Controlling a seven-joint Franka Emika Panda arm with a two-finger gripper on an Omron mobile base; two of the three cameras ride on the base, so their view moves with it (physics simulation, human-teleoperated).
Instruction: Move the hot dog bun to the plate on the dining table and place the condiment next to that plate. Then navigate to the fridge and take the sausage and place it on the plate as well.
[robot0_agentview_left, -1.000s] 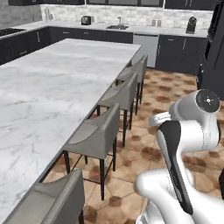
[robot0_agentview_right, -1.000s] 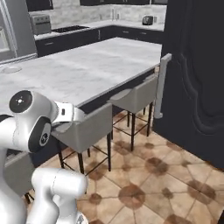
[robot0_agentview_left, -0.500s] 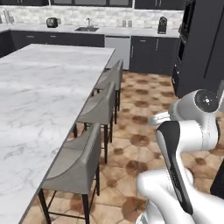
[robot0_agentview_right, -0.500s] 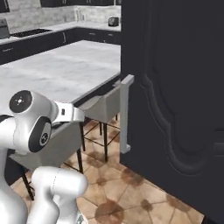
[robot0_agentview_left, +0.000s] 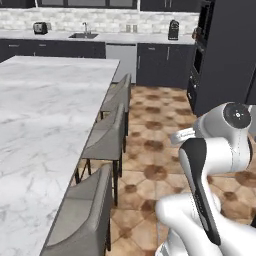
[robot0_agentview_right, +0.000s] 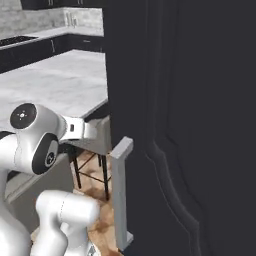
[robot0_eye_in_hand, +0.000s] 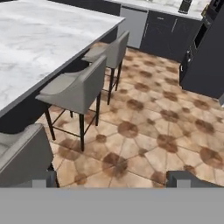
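One long dining table with a white marble-look top is seen along the left of the left base view, its visible surface bare. Three grey stools are counted along its edge there, and three again in the hand view. A tall black cabinet is seen close on the right of the right base view; compared with a second ago it takes up far more of that view, and the table has slid left, since the base has driven and turned. The gripper is held wide open over the tiled floor, with nothing gripped.
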